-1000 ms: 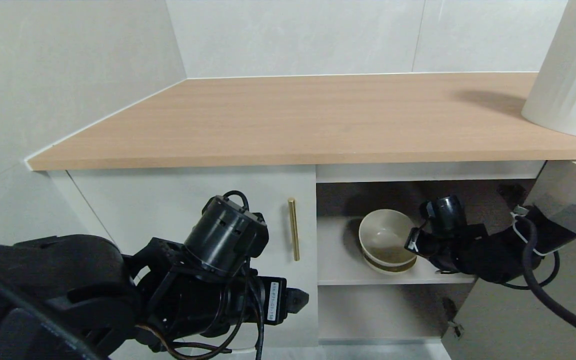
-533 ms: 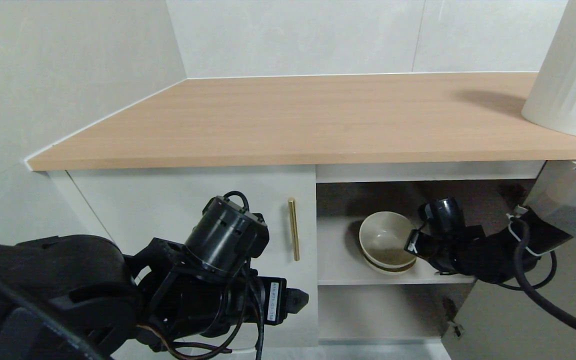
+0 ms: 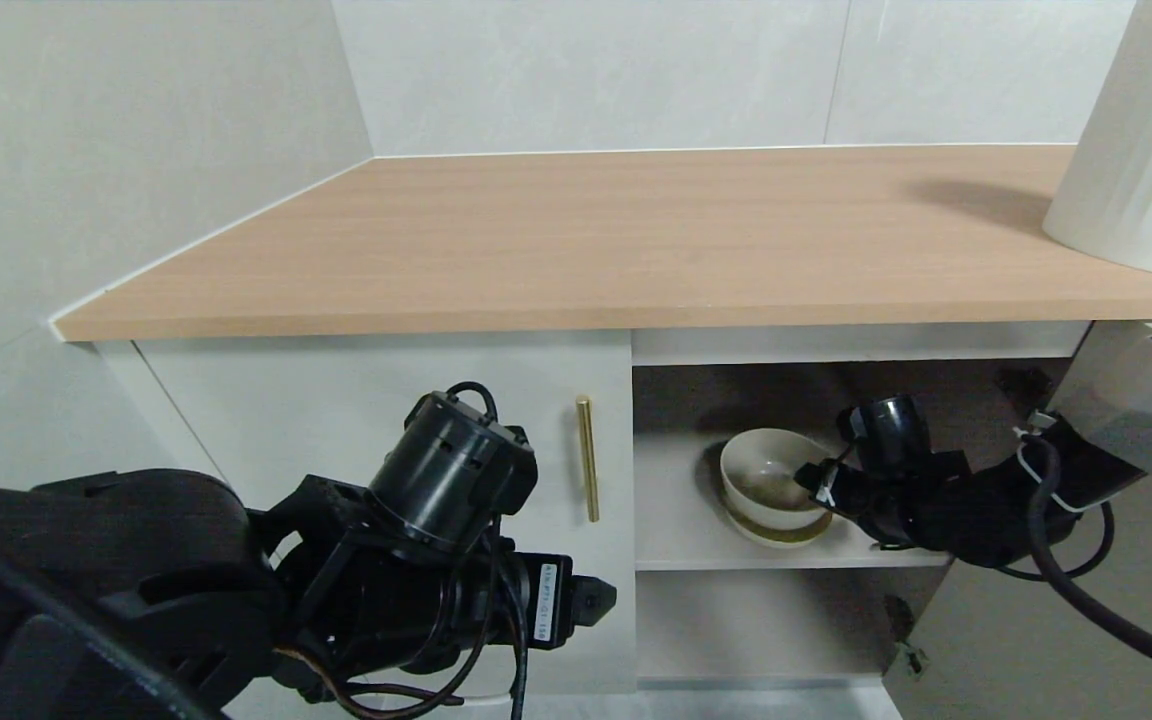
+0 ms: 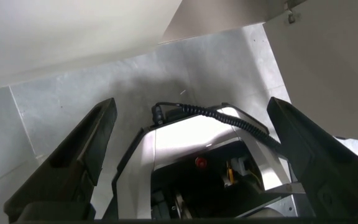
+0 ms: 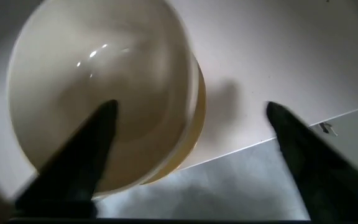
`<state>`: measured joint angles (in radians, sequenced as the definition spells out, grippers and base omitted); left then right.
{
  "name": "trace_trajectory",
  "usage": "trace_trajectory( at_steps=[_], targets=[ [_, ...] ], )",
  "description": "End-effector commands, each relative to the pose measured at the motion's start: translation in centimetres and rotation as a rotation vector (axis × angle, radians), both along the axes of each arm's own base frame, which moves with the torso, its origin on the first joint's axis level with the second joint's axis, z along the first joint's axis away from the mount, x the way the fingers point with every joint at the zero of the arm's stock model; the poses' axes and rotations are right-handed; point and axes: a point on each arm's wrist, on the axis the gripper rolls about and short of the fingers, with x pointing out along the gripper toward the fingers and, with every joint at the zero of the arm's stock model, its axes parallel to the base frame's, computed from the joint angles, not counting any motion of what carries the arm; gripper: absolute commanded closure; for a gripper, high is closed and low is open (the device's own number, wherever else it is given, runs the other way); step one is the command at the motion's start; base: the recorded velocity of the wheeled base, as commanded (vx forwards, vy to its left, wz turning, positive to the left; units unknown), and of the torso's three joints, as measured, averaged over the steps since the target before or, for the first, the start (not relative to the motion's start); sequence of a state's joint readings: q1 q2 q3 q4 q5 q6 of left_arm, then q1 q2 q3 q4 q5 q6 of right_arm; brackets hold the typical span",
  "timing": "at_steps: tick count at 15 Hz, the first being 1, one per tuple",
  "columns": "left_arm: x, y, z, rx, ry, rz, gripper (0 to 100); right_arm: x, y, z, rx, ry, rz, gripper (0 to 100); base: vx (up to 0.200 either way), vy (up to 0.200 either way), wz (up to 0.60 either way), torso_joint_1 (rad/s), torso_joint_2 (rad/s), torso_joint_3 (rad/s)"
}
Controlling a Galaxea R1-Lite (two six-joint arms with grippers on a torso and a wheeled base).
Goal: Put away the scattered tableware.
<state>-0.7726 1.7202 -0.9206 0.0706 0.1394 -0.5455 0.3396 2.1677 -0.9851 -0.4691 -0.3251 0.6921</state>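
Bowl [image 3: 764,478]: sat nested on a second bowl [image 3: 784,534] on the shelf [image 3: 676,525]
Right gripper [image 5: 190,111]: stood released, fingers apart, just right of the Bowl

Pale tiled walls [image 3: 586,70]; wooden countertop [image 3: 636,230]; white cabinet [image 3: 336,390], brass handle [image 3: 587,458]; ribbed white object [image 3: 1136,150], possibly lamp.

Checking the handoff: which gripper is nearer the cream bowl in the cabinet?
Right. The right gripper sits at the rim of the bowl; the left gripper is outside, before the closed door.
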Motion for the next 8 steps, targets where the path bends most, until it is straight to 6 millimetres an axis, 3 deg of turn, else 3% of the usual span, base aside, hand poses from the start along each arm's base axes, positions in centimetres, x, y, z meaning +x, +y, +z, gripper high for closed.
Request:
trace_trajectory(
  at_steps=[1,4,8],
  targets=[
    [0.0,0.1,0.1,-0.002,-0.001,0.003,0,-0.2,0.0,0.4,0.002,-0.006,0.001,0,0.000,0.000,0.00,0.000,0.00,0.000],
    [0.7,1.8,1.1,-0.013,-0.039,0.067,0,-3.7,-0.1,3.2,-0.049,0.037,0.137,0,0.000,0.000,0.00,0.000,0.00,0.000],
    [0.3,5.8,3.0,-0.001,-0.126,0.190,0,-11.0,-1.2,10.0,-0.086,0.031,0.379,0,0.000,0.000,0.00,0.000,0.00,0.000]
  ],
)
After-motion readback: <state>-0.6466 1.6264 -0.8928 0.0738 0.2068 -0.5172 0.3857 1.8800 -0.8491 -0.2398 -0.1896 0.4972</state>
